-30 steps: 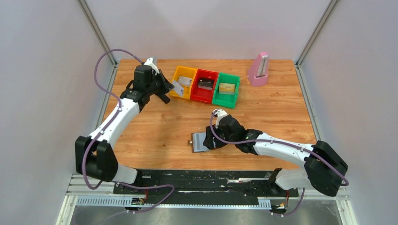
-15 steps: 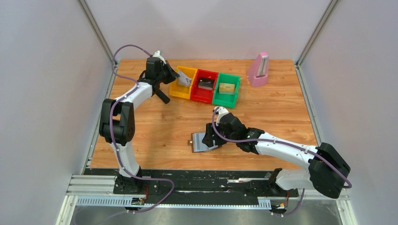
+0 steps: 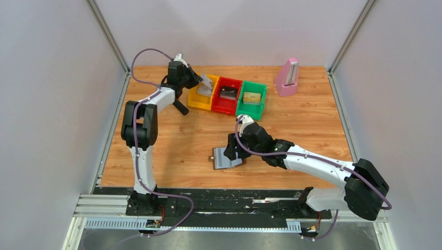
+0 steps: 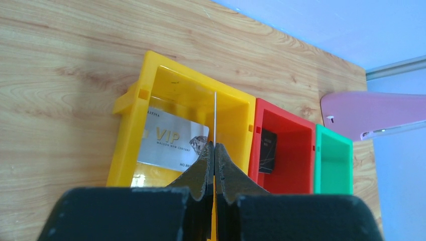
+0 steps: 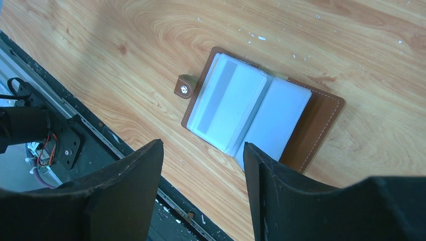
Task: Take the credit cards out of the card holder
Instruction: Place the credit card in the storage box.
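The card holder lies open on the wooden table, brown-rimmed with two pale blue panels. It also shows near the table's front. My right gripper hovers open well above its right part, touching nothing. At the back left, my left gripper is shut on a credit card, which the left wrist view shows edge-on as a thin white line over the yellow bin. In the top view that card hangs tilted over the bin. A silver VIP card lies inside the yellow bin.
A red bin with a black card and a green bin with a gold card stand right of the yellow one. A pink metronome stands at the back right. Grey walls enclose the table.
My left arm has stretched back and to the right, carrying the card from beside the yellow bin to over it. The right gripper has stayed over the card holder.
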`<state>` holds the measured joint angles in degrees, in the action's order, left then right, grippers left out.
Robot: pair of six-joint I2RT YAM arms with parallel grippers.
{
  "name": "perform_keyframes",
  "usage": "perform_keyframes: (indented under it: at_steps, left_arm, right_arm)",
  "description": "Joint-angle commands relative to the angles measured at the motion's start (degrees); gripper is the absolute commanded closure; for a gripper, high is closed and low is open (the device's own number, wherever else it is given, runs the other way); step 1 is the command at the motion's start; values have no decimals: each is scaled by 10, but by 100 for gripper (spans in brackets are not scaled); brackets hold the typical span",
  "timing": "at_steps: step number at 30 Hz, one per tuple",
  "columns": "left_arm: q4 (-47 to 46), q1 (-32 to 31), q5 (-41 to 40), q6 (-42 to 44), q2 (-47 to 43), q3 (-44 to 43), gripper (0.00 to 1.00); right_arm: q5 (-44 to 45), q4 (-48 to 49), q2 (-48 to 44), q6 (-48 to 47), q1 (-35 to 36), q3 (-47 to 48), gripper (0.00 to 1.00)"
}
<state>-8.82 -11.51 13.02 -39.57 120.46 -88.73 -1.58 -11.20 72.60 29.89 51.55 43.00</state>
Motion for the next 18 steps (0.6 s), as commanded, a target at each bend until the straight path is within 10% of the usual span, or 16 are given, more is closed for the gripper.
perform_keyframes:
  at_steps: [1, 18]
  left_arm:
    - [-20, 3, 3, 2, 12, -27, 100]
    - [-6, 3, 22, 2, 51, -51, 91]
  right_arm:
    - [15, -2, -1, -13, -2, 32, 39]
    - [15, -2, 13, -19, -18, 38, 39]
